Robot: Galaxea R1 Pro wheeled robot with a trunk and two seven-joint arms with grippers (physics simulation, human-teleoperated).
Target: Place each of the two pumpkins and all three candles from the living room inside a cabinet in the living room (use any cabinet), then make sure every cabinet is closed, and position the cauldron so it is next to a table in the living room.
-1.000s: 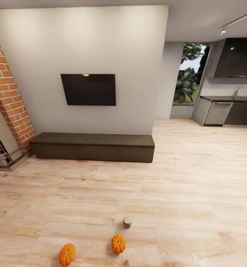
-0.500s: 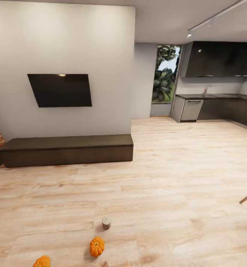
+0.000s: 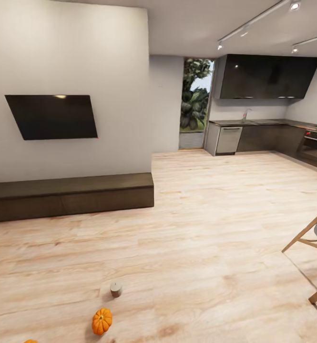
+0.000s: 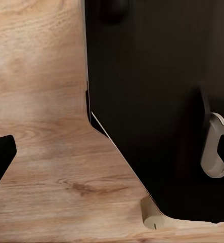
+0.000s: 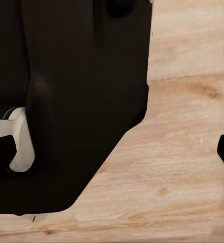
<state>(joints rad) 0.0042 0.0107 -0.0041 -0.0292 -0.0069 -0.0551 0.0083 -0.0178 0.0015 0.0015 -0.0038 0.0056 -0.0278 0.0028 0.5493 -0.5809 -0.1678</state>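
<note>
two pumpkins (image 3: pixel 101 321) and a candle (image 3: pixel 115 288) are sitting on the floor (image 3: pixel 201 247), well apart from the closed cabinet (image 3: pixel 67 195). both arms' fingers are holding nothing; their spread i cannot tell. driving on risks knocking them rolling.

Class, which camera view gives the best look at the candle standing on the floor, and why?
The head view: the candle stands upright on the wooden floor, just beyond a pumpkin, in front of the long dark cabinet. The left and right wrist views show floorboards and the robot's dark body, the candle only partly visible in the left one.
</note>
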